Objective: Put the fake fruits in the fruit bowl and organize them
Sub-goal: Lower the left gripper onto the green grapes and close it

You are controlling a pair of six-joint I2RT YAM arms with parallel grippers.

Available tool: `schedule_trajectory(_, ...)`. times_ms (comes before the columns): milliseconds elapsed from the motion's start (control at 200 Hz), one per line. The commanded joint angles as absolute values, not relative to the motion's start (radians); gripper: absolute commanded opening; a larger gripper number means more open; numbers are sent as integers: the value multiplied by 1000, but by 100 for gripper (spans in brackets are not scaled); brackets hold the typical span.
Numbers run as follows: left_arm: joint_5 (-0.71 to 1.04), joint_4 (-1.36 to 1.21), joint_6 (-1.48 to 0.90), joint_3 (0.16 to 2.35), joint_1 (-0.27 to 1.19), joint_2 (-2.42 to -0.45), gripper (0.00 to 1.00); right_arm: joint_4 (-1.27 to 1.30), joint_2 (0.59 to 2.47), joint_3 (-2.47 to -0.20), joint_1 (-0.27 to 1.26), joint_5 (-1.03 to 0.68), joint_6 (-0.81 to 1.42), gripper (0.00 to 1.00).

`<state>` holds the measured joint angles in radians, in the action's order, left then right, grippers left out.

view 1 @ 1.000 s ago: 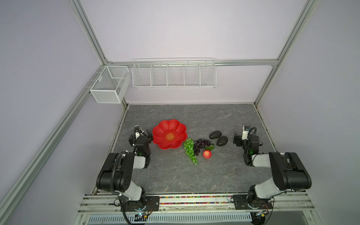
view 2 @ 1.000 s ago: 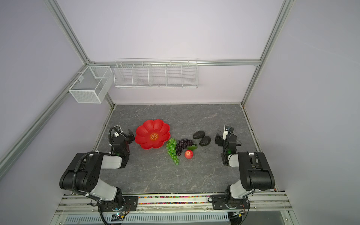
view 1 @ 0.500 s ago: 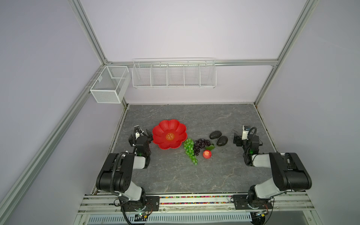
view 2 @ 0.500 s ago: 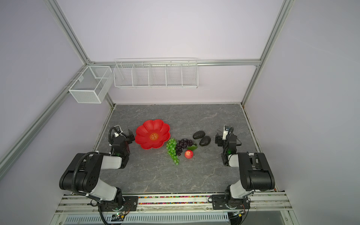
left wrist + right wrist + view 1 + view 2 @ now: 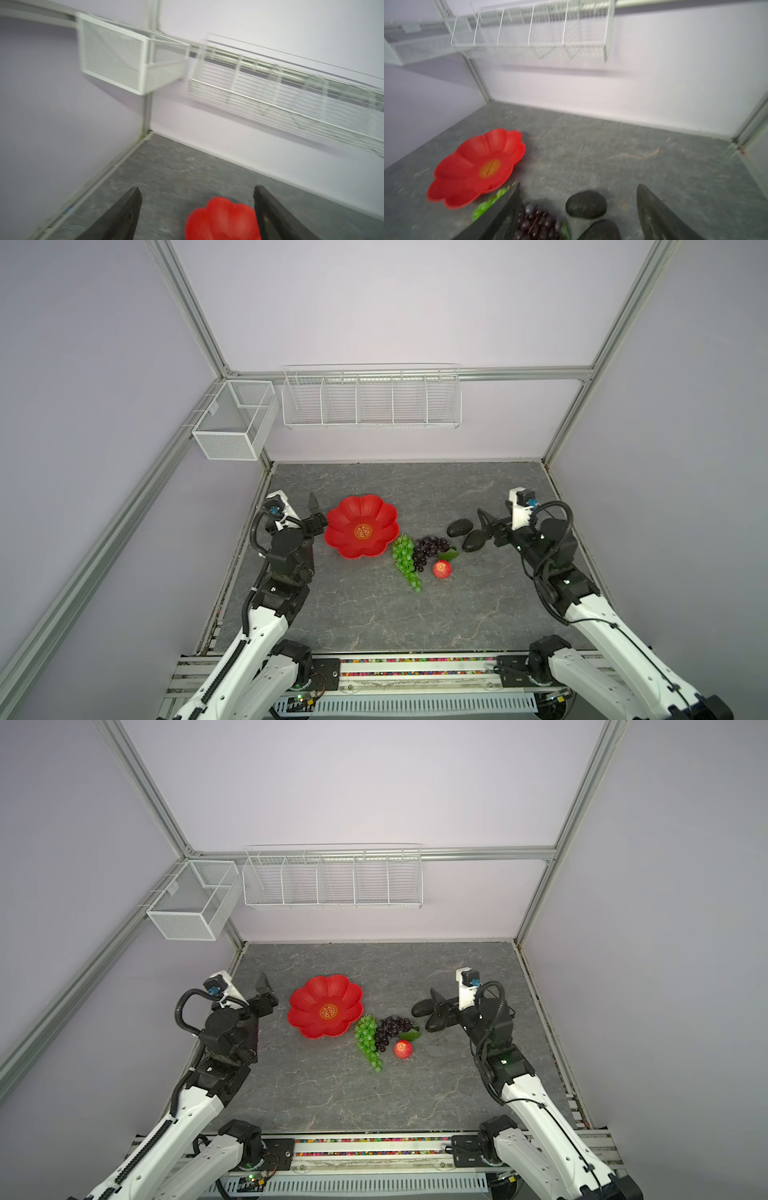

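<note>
Wrist views showed left gripper (image 5: 196, 188) and right gripper (image 5: 578, 185) spread, holding nothing. Only top views showed the apple (image 5: 441, 569) by the grapes (image 5: 428, 549), right of the bowl (image 5: 353, 512); avocados (image 5: 459, 527) lay before the right gripper.

Only one sign to call here: the gold emblem (image 5: 363, 531) dead centre of the red fruit bowl (image 5: 347, 516), its red character resembling double happiness.

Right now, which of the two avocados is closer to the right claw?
The avocado beside the purple bunch's leaf, on the robot's side of the pair. It lies closest to the open right claw; the other avocado sits farther toward the back wall.
</note>
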<state>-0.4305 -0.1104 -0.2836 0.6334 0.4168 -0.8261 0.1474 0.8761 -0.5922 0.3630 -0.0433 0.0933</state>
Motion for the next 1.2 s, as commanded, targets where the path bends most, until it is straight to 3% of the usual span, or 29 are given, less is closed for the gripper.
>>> schedule_trajectory(0,-128,251,-508,638,590,-930,80,203,896,-495,456,-199,123,88)
schedule_trajectory(125,-154,258,-629,652,830,-1015,79,193,924,-526,572,-226,72,88)
schedule_trajectory(225,-175,231,-683,658,910,-1124,80,192,966,-523,632,-241,50,88)
schedule_trajectory(340,-183,178,-725,677,917,-1260,80,92,984,-536,654,-249,72,88)
schedule_trajectory(725,-210,106,-757,810,917,-1552,79,120,969,-495,662,-190,60,88)
schedule_trajectory(1195,-279,221,-830,946,911,-1747,51,106,946,-492,660,-149,48,88)
